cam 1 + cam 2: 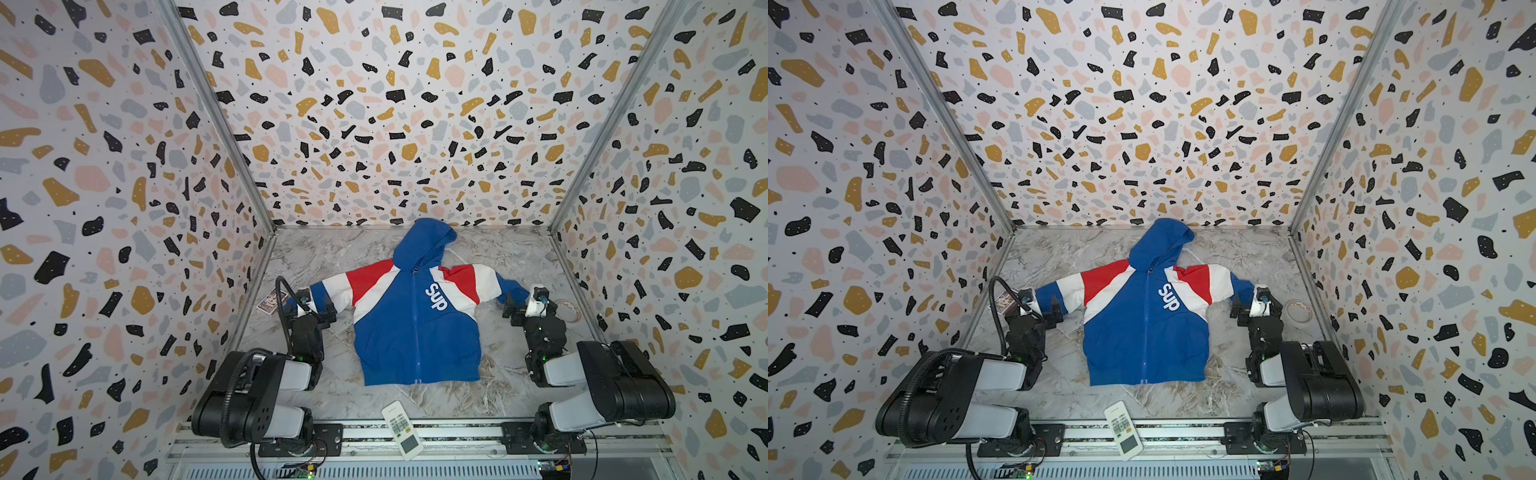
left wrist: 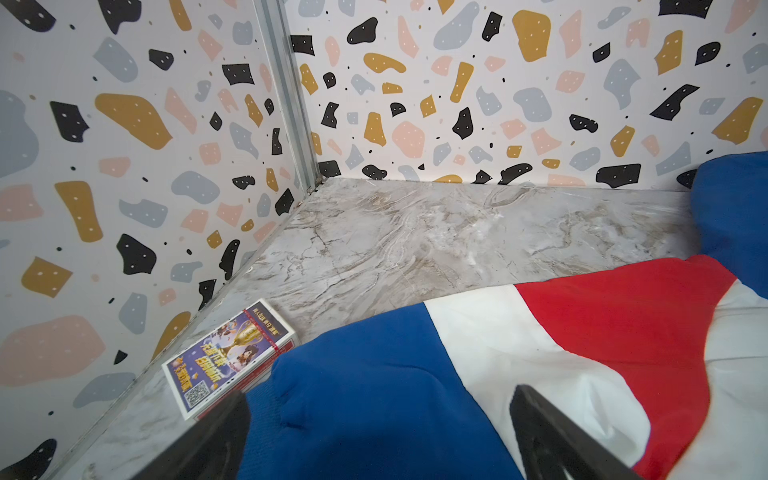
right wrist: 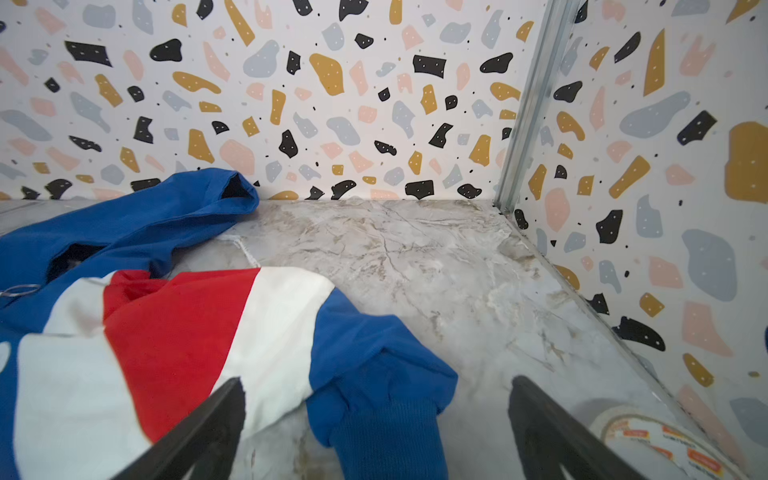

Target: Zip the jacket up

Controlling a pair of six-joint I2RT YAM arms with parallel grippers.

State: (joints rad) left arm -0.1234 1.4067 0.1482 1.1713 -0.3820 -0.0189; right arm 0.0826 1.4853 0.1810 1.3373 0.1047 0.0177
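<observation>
Jacket (image 1: 415, 324) lay flat on table (image 1: 519, 257). Your left pincer (image 1: 309, 309), released, straddled its 9 o'clock sleeve (image 2: 374, 374); right pincer (image 1: 530, 305), released, straddled the 3 o'clock sleeve (image 3: 374, 365).

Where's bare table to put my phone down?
Bare: both back corners beside the hood of the jacket, and the strip between its hem and the remote. Crowded: the sides, left gripper by a card box, right gripper by a tape roll.

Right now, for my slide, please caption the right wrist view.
Open right end effector framing the blue cuff of the jacket on the marble table, tape roll nearby.
</observation>
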